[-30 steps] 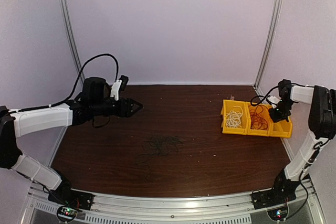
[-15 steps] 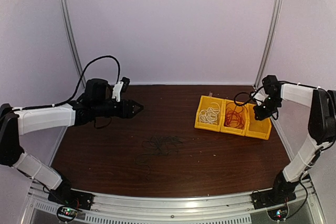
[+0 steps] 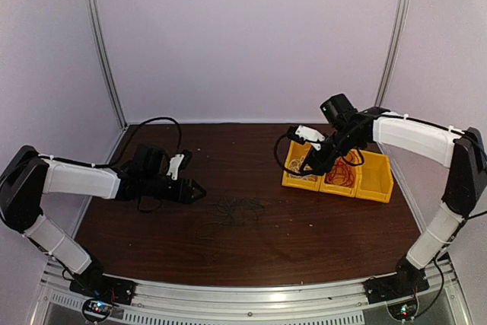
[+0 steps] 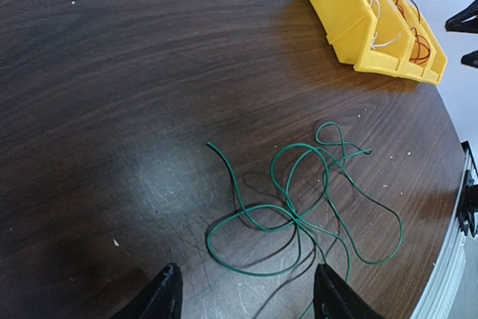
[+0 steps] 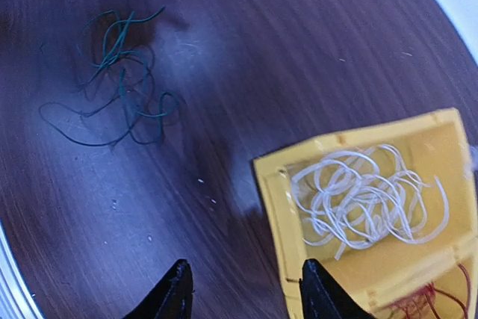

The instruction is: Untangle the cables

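Note:
A dark green cable (image 3: 232, 211) lies in loose tangled loops on the brown table. My left gripper (image 3: 199, 191) hovers low just left of it, open. In the left wrist view the green cable (image 4: 314, 199) sprawls just ahead of the open, bare left gripper (image 4: 246, 274). A white cable (image 3: 302, 167) fills the left compartment of the yellow bins (image 3: 378, 180), and a red cable (image 3: 344, 173) the middle one. My right gripper (image 3: 306, 159) hangs over the left compartment. In its wrist view the right gripper (image 5: 245, 264) is open above the bin rim (image 5: 272, 207), beside the white cable (image 5: 373, 192).
The right compartment of the bins holds nothing I can see. Metal frame posts (image 3: 103, 43) stand at the back corners against pale walls. An aluminium rail (image 3: 251, 294) runs along the near edge. The green cable (image 5: 119, 87) also shows far off in the right wrist view.
The yellow bins slid left with my right gripper, which then let go, opened and swung over the left compartment. My left arm dropped low toward the green cable.

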You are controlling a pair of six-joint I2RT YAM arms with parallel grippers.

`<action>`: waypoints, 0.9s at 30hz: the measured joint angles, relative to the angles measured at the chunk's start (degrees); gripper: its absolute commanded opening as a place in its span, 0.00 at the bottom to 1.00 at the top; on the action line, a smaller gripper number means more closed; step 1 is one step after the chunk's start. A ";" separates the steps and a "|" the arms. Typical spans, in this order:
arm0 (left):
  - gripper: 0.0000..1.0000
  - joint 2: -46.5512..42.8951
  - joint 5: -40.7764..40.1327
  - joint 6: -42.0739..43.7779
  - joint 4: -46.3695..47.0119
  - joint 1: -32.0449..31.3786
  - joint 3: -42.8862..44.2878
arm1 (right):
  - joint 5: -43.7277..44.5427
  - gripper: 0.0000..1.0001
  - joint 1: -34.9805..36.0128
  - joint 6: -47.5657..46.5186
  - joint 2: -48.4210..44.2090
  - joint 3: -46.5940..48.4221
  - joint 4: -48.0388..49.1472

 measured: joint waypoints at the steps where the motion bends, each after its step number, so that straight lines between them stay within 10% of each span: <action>1: 0.61 0.00 0.39 -0.20 0.04 -0.26 -0.26 | -0.74 0.52 1.77 -0.11 2.19 0.79 0.09; 14: 0.60 -1.77 -1.11 -1.27 -3.87 -7.65 -4.52 | -6.88 0.53 14.80 1.27 27.02 18.05 1.90; 27: 0.59 -0.76 -2.21 -3.37 -2.45 -7.65 -6.99 | -10.34 0.26 14.80 1.46 30.42 19.76 0.09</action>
